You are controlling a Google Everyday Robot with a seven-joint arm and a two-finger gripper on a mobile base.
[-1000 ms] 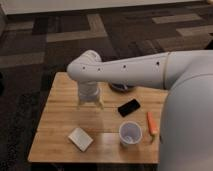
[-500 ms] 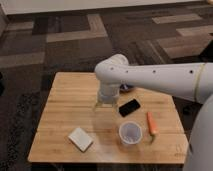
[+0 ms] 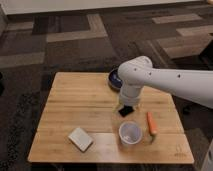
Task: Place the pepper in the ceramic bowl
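Orange-red pepper (image 3: 150, 123) lies near-right on the table (image 3: 75, 100): probably light, firm, slick-skinned, best pinched across its middle; hand (image 3: 127, 104) hangs open, empty, just left above the black phone (image 3: 124, 112).

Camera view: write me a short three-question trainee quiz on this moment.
1. True or false: the pepper lies inside the ceramic bowl.
2. Nearest the gripper is: A the pepper, B the black phone, C the ceramic bowl.
3. Name the thing standing between the pale block and the pepper.
Key: 1 false, it lies on the table; 2 B; 3 the white cup.
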